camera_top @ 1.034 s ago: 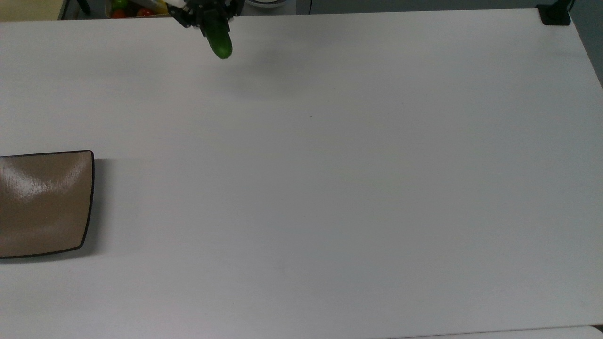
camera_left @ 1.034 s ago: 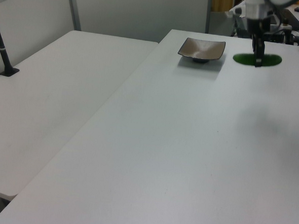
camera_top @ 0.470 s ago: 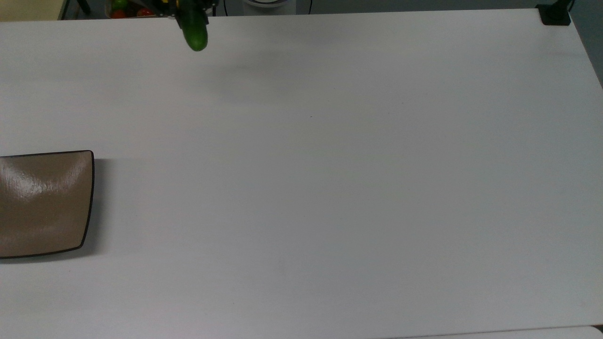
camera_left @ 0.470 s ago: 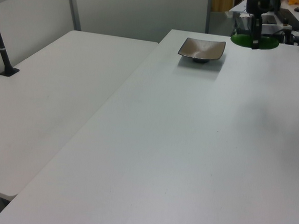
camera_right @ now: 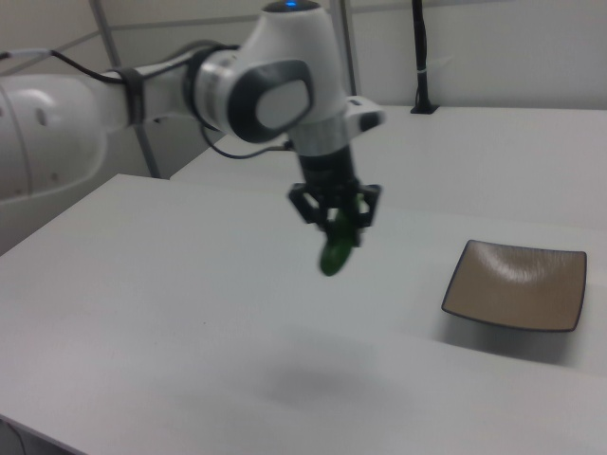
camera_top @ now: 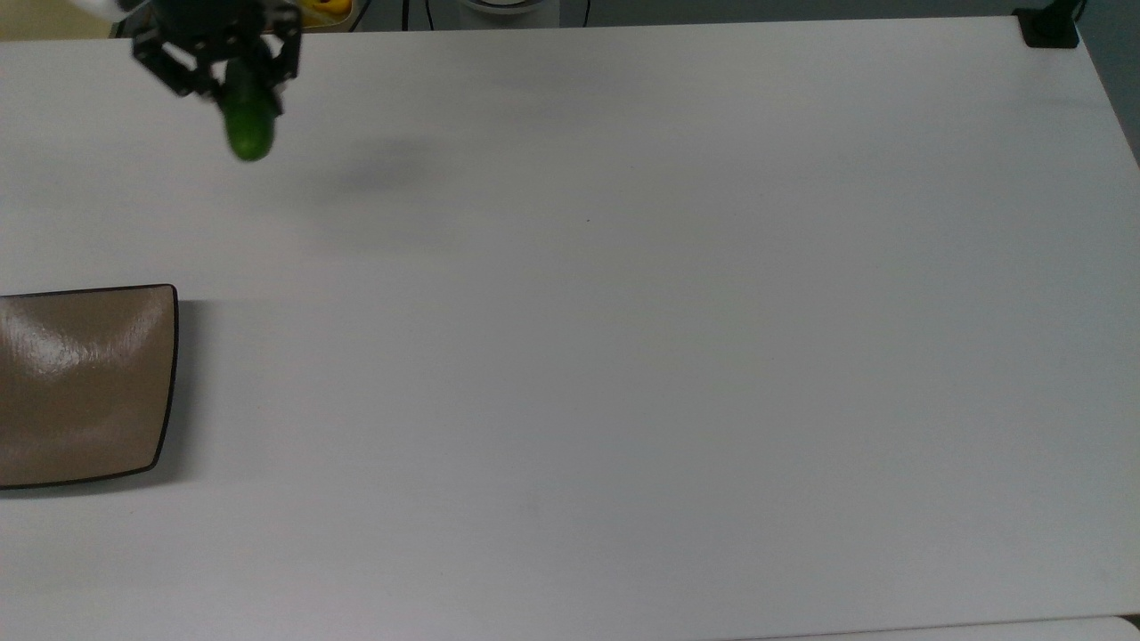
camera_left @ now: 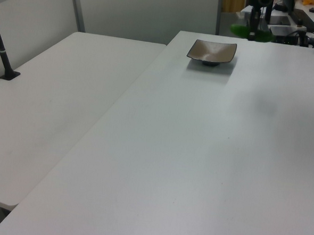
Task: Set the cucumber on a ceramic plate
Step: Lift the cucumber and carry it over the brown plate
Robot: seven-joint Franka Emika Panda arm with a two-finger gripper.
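fingers (camera_right: 362,210) pinch the cucumber (camera_right: 337,246) around its middle, so it lies roughly level across them, sticking out on both sides — held well above the white table (camera_right: 190,313), a soft shadow beneath. the ceramic plate (camera_right: 515,284) sits bare and well apart, toward the right view's right; in the top view the gripper (camera_top: 233,78) is at the far left edge, the plate (camera_top: 85,383) nearer. to do this well, i'd carry it over the plate's middle, lower until it almost touches — then lay it flat before letting go, so it doesn't roll off.
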